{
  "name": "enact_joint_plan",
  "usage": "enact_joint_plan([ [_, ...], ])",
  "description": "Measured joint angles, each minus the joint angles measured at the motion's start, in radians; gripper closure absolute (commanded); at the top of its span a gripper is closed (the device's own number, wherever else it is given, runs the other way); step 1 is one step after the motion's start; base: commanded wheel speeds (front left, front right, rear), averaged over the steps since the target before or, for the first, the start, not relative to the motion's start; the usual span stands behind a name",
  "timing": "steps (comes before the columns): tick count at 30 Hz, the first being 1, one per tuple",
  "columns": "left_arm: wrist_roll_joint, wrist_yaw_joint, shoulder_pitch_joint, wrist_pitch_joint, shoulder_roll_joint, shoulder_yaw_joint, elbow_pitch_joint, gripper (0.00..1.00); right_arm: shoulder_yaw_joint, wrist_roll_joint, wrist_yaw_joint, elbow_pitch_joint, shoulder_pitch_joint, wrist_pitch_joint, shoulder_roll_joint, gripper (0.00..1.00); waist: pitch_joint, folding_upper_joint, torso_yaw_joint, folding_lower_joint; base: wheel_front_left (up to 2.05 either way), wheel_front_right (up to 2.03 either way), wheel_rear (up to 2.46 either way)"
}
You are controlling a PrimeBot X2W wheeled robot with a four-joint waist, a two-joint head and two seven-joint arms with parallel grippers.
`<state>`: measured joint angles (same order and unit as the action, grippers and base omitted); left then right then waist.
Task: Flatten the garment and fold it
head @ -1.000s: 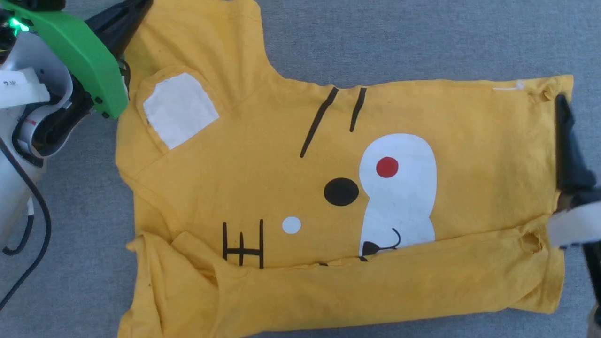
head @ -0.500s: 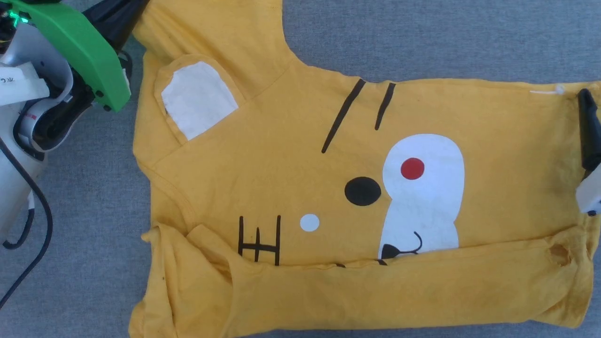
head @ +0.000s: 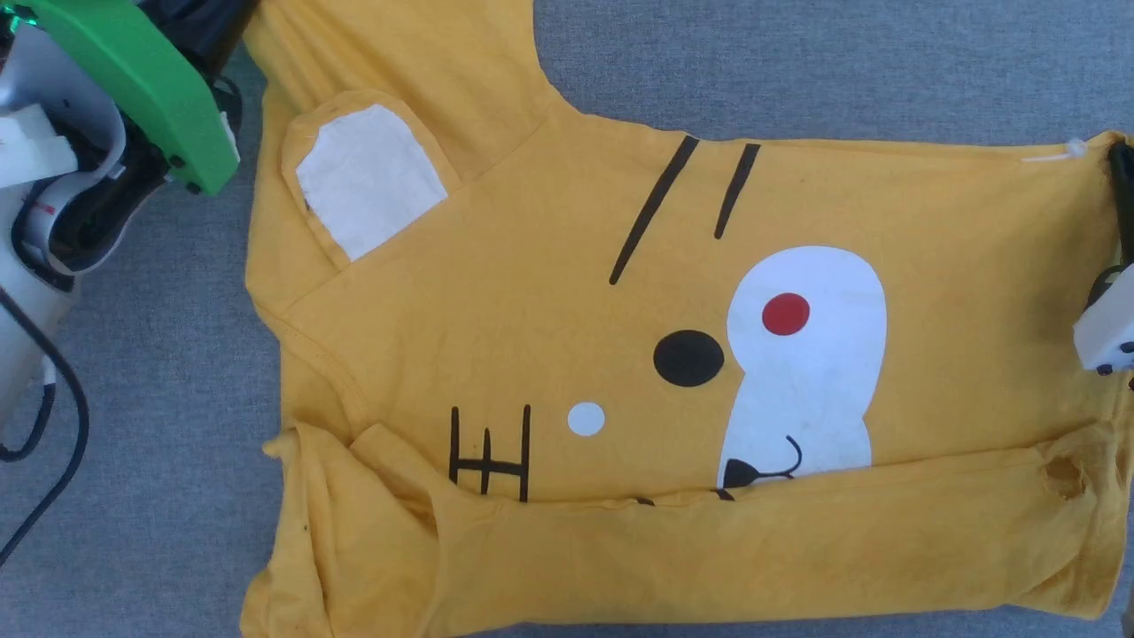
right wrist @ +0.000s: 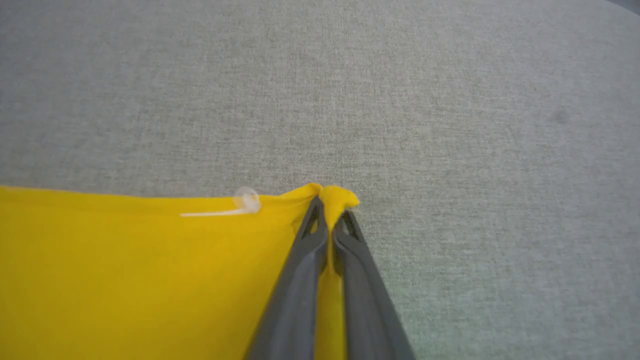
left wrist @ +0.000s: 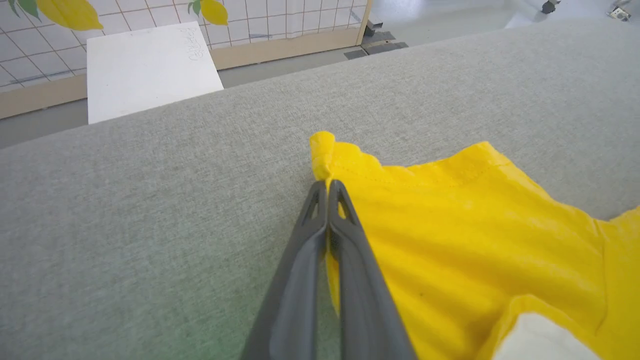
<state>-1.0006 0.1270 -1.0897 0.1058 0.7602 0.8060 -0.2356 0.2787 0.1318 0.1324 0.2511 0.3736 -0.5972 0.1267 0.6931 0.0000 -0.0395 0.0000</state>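
The garment (head: 532, 310), a yellow T-shirt with a cartoon face print, lies print up on the grey surface, collar toward the left. Its near long edge is folded over the print in a band (head: 709, 558). My left gripper (head: 221, 22) is at the top left under a green housing. In the left wrist view it (left wrist: 327, 186) is shut on the sleeve's corner (left wrist: 322, 145). My right gripper (head: 1123, 182) sits at the far right edge. In the right wrist view it (right wrist: 330, 212) is shut on the hem's far corner (right wrist: 337, 196), cloth pinched between the fingers.
Grey fabric surface (head: 797, 62) surrounds the shirt. A black cable (head: 62, 416) hangs from my left arm. A white board (left wrist: 145, 70) and a tiled wall stand beyond the surface's far edge. A white thread loop (right wrist: 245, 202) sits on the hem by the right gripper.
My right gripper has drawn the hem corner to the right, and the whole shirt has slid right and stretched flatter. The left gripper has kept hold of the sleeve.
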Motion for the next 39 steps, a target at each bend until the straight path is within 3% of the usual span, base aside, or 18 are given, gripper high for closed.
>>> enact_joint_plan([
  [7, -0.037, 0.001, 0.027, -0.115, 0.047, -0.012, 0.054, 1.0, 0.002, 0.011, 0.0, -0.002, -0.021, 0.038, 0.005, 1.0, -0.06, 0.0, 0.005, 0.0, 0.0, 0.0, 0.0],
  [13, -0.076, -0.006, 0.207, -0.253, 0.134, -0.038, 0.169, 1.0, 0.021, 0.047, 0.0, 0.03, -0.137, 0.079, 0.0, 1.0, -0.169, 0.0, 0.015, -0.0001, 0.0, 0.0, 0.0],
  [23, -0.143, -0.134, 0.552, -0.355, 0.197, -0.081, 0.42, 1.0, 0.061, 0.101, 0.0, 0.047, -0.318, 0.106, -0.032, 1.0, -0.326, 0.0, 0.031, -0.0001, 0.0, 0.0, 0.0],
  [29, -0.144, -0.204, 0.785, -0.363, 0.204, -0.136, 0.511, 1.0, 0.066, 0.134, 0.0, 0.02, -0.421, 0.126, -0.048, 1.0, -0.406, 0.0, 0.04, -0.0001, 0.0, 0.0, 0.0],
  [33, -0.155, -0.203, 0.93, -0.363, 0.179, -0.128, 0.526, 1.0, 0.057, 0.149, 0.0, -0.01, -0.491, 0.136, -0.058, 1.0, -0.446, 0.0, 0.046, -0.0001, 0.0, 0.0, 0.0],
  [39, -0.159, -0.184, 1.016, -0.312, 0.148, -0.021, 0.458, 1.0, 0.027, 0.155, 0.0, -0.081, -0.549, 0.141, -0.067, 1.0, -0.473, 0.0, 0.052, -0.0001, 0.0, 0.0, 0.0],
])
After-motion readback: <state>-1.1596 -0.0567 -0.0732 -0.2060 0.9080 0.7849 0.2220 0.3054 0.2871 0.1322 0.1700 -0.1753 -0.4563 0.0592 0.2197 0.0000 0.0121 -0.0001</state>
